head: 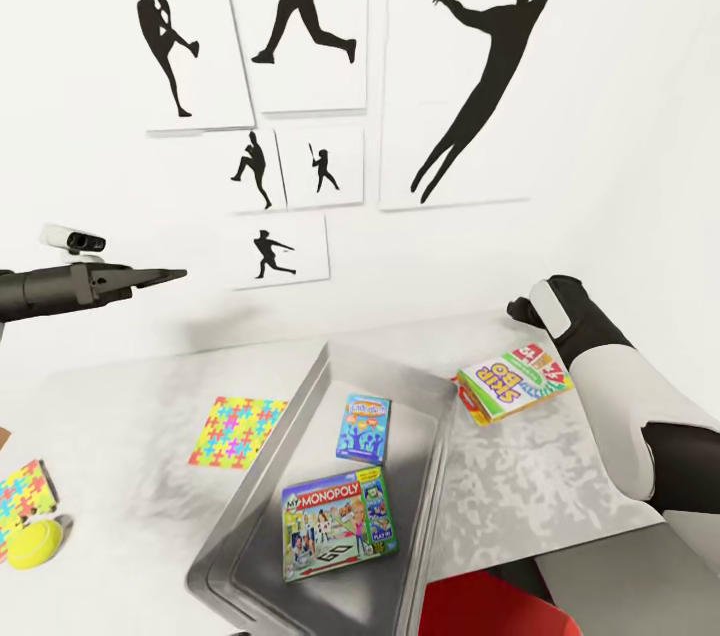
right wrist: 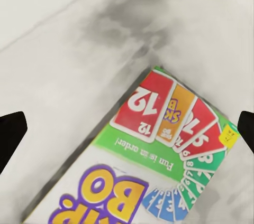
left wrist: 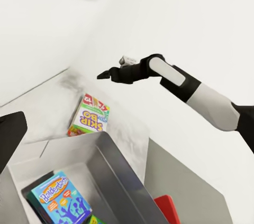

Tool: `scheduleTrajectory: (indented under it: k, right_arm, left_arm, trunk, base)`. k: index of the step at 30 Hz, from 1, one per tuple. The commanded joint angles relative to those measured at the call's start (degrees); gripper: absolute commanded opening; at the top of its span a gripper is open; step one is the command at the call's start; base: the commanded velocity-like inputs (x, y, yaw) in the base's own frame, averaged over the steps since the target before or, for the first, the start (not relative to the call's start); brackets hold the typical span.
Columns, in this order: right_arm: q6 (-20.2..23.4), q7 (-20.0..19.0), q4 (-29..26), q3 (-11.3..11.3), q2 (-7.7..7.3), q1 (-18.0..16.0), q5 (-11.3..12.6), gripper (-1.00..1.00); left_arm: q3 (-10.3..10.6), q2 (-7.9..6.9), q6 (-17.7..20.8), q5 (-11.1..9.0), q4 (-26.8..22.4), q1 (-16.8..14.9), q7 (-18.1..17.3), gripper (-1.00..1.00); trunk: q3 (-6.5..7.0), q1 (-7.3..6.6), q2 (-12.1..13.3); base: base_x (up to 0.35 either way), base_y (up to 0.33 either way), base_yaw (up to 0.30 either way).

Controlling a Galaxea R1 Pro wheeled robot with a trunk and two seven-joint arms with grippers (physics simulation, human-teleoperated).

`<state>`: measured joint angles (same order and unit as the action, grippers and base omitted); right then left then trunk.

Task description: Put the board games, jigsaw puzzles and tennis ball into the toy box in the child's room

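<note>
Right wrist view: right hand (right wrist: 127, 129) spread wide above SKIP-BO box (right wrist: 153, 155).

I see two board games (head: 340, 511) in the toy box (head: 440, 476) on the desk (head: 130, 416); Skip-Bo (head: 512, 384) lies right, puzzles (head: 238, 432) and ball (head: 34, 543) left

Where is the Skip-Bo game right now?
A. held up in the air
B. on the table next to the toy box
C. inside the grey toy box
B: the Skip-Bo game lies flat on the table, just outside the toy box rim.
</note>
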<state>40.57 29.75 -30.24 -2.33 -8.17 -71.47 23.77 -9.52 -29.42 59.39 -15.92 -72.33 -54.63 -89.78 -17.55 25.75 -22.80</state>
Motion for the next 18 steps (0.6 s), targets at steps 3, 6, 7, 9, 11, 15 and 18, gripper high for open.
scheduleTrajectory:
  k: [3, 6, 7, 9, 11, 15, 18]
  right_arm:
    - [-0.3, 0.5, 0.6, 0.0, 0.00, -0.1, -0.8, 1.00]
    - [-1.0, 0.5, 0.9, -0.1, 0.05, -0.1, -2.7, 1.00]
    - [-1.4, 0.5, 1.0, -0.1, 0.08, -0.1, -3.6, 1.00]
    - [-1.8, 0.5, 1.1, -0.2, 0.13, -0.1, -4.4, 1.00]
    - [-2.0, 0.5, 1.1, -0.2, 0.15, -0.1, -4.9, 1.00]
    - [-2.3, 0.4, 1.1, -0.2, 0.14, -0.1, -5.3, 1.00]
    - [-2.3, 0.2, 1.1, -0.2, 0.15, -0.1, -5.4, 1.00]
  left_arm:
    - [0.0, -0.03, 0.6, 0.0, 0.0, -0.1, -0.2, 1.00]
    - [0.0, -0.03, 0.6, 0.0, 0.0, -0.2, -0.2, 1.00]
    - [0.0, -0.03, 0.6, 0.0, 0.0, -0.2, -0.2, 1.00]
    - [0.0, -0.03, 0.6, 0.0, 0.0, -0.2, -0.2, 1.00]
    - [0.0, -0.02, 0.6, 0.0, 0.0, -0.2, -0.2, 1.00]
    - [0.0, 0.05, 0.6, 0.0, 0.0, -0.2, -0.2, 1.00]
    - [0.0, 0.06, 0.6, 0.0, 0.0, -0.2, -0.2, 1.00]
  trunk:
    - [-0.39, 0.03, -0.1]
    - [-0.68, 0.03, -0.1]
    - [-0.77, 0.03, -0.1]
    - [-0.96, 0.03, -0.1]
    - [-1.15, 0.03, -0.1]
    - [-1.52, 0.03, -0.1]
    - [-1.81, 0.03, -0.1]
  base:
    - [0.000, 0.000, 0.000]
    - [0.000, 0.000, 0.000]
    - [0.000, 0.000, 0.000]
    - [0.000, 0.000, 0.000]
    - [0.000, 0.000, 0.000]
    - [0.000, 0.000, 0.000]
    - [0.000, 0.000, 0.000]
